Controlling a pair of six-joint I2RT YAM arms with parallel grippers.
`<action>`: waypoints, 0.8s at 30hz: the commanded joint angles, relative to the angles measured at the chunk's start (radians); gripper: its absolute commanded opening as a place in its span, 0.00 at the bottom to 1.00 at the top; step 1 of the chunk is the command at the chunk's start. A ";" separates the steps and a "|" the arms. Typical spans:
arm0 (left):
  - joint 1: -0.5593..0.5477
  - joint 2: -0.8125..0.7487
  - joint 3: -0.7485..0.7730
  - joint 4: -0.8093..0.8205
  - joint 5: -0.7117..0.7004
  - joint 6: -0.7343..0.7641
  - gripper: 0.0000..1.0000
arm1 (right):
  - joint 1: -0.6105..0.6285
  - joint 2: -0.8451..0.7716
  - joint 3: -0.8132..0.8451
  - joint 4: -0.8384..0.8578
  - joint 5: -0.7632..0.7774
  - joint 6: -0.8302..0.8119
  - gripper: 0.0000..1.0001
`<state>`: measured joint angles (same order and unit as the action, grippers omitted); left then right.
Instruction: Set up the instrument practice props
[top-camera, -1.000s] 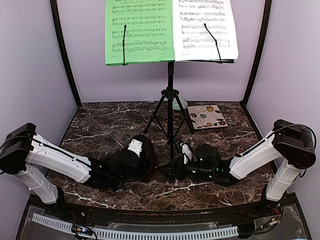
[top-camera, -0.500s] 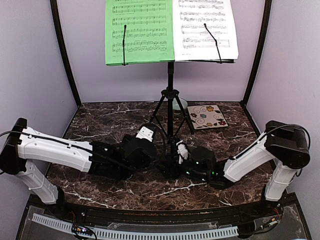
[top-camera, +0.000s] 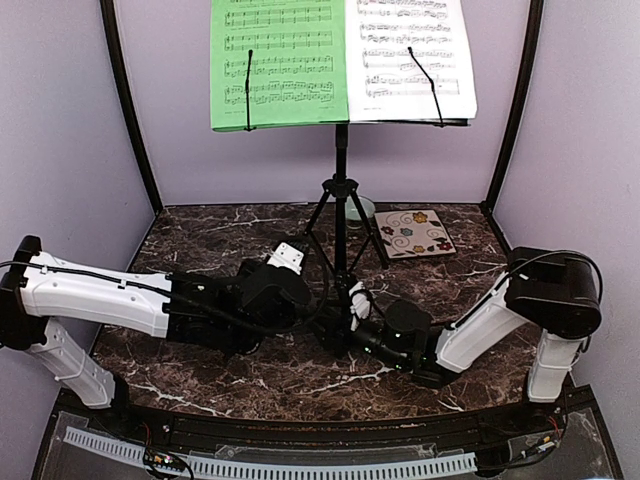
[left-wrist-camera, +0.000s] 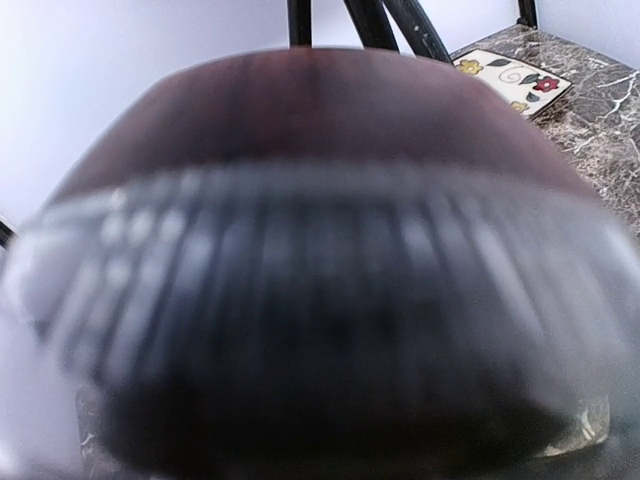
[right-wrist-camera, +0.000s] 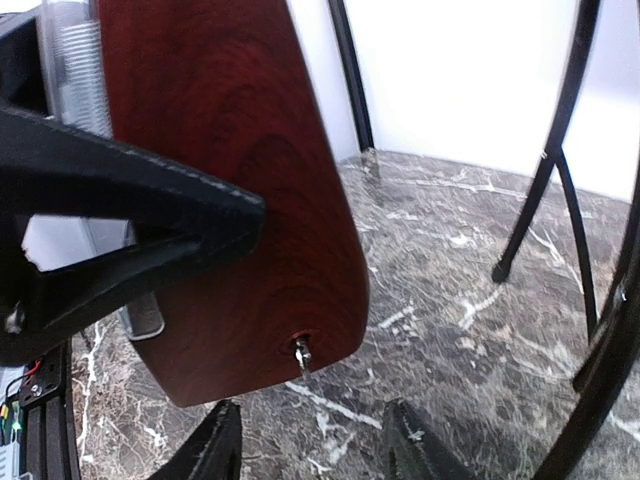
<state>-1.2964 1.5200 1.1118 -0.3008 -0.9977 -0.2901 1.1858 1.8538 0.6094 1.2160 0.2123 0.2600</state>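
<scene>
The black music stand (top-camera: 341, 180) stands at the back centre with a green sheet (top-camera: 278, 65) and a white sheet (top-camera: 410, 55) clipped on its desk. The red-brown metronome (right-wrist-camera: 250, 200) hangs well above the table by the stand's feet, held in my left gripper (top-camera: 316, 304), whose black fingers (right-wrist-camera: 150, 205) clamp its side. It fills the left wrist view (left-wrist-camera: 320, 130) as a blur. My right gripper (right-wrist-camera: 308, 445) is open and empty, its tips just below the metronome's metal winding key (right-wrist-camera: 300, 355). In the top view the metronome is hidden between the grippers.
A cream flowered tile (top-camera: 414, 232) lies at the back right and also shows in the left wrist view (left-wrist-camera: 510, 80). A pale green bowl (top-camera: 363, 207) sits behind the tripod legs (right-wrist-camera: 560, 150). Purple walls close the back and sides.
My left arm has risen, lifting the metronome. My right gripper has followed it upward.
</scene>
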 joint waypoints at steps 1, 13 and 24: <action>-0.009 -0.113 -0.048 0.144 -0.023 0.080 0.35 | 0.012 0.025 0.002 0.105 -0.044 -0.051 0.47; -0.036 -0.125 -0.091 0.289 -0.002 0.182 0.35 | 0.014 0.022 0.058 0.007 -0.067 -0.052 0.43; -0.052 -0.157 -0.137 0.400 0.027 0.253 0.32 | 0.013 0.019 0.047 0.006 -0.049 -0.039 0.28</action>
<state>-1.3384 1.4330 0.9928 -0.0341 -0.9573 -0.0925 1.1915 1.8664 0.6548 1.2034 0.1547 0.2184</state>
